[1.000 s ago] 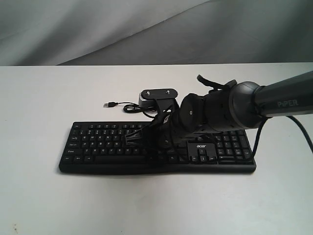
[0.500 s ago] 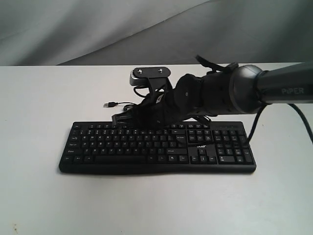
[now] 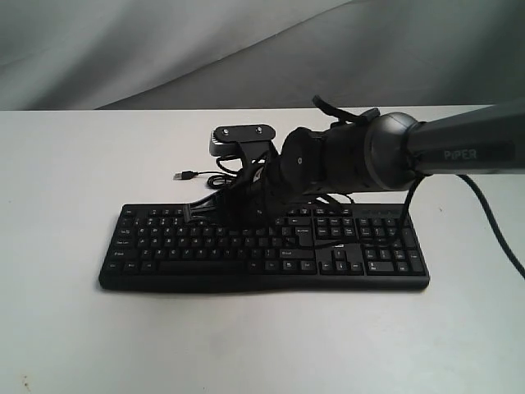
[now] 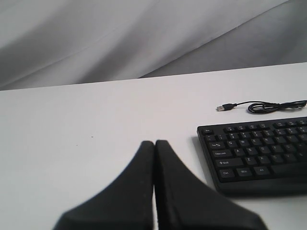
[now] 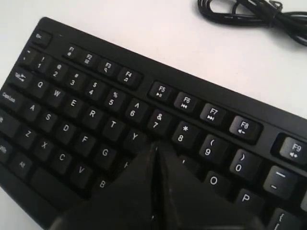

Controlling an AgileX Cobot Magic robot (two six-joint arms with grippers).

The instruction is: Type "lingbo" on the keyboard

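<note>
The black keyboard [image 3: 164, 254] lies flat on the white table, its left end also showing in the left wrist view [image 4: 259, 153]. My right gripper [image 3: 195, 213] reaches in from the right and hangs over the upper letter rows. In the right wrist view its shut, empty tips [image 5: 156, 146] sit at the U key, between Y and I on the keyboard [image 5: 91, 115]. Whether they touch the key I cannot tell. My left gripper [image 4: 154, 143] is shut and empty over bare table, left of the keyboard, and is not seen in the exterior view.
The keyboard's thin black USB cable [image 3: 197, 176] lies coiled on the table behind it, plug pointing left [image 4: 224, 108]. A grey cloth backdrop [image 3: 164, 49] hangs behind the table. The right arm's own cable [image 3: 492, 230] trails at the right.
My right gripper has lifted off the middle-right keys, swung left, and come down a little toward the upper letter rows.
</note>
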